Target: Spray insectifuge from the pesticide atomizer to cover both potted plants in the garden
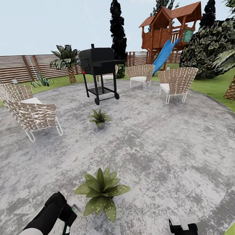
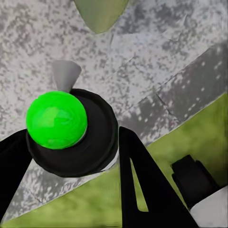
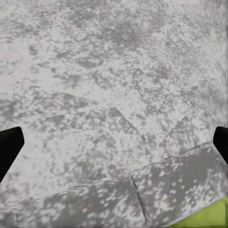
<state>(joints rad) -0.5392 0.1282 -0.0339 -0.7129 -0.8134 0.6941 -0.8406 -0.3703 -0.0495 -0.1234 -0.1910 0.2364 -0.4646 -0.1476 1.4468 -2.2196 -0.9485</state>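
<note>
The sprayer (image 2: 66, 130) is picked up. The left gripper (image 1: 68, 215) holds it low at the near left, its two black fingers (image 2: 142, 185) tight on the round dark body. On top is a bright green ball, and a small grey nozzle pokes out past it, toward a leaf tip.

So the first job looks done (the sprayer is off the ground and in the grip). The spraying is what is left, I think. I see no mist or wet marks on any leaf, so I cannot tell if any spray has come out.

The near plant (image 1: 101, 192) sits just to the right of the sprayer, very close. It is probably the first one to cover. The far plant (image 1: 99, 118) stands well apart, further out on the grey paving (image 1: 160, 135), in front of the black grill (image 1: 99, 71). The robot would likely need to get closer for that one.

The right gripper (image 1: 183, 228) is at the near right, wide apart and holding nothing.

Wicker chairs (image 1: 28, 109) stand around the paving, with the wooden fence (image 1: 10, 68) behind.
</note>
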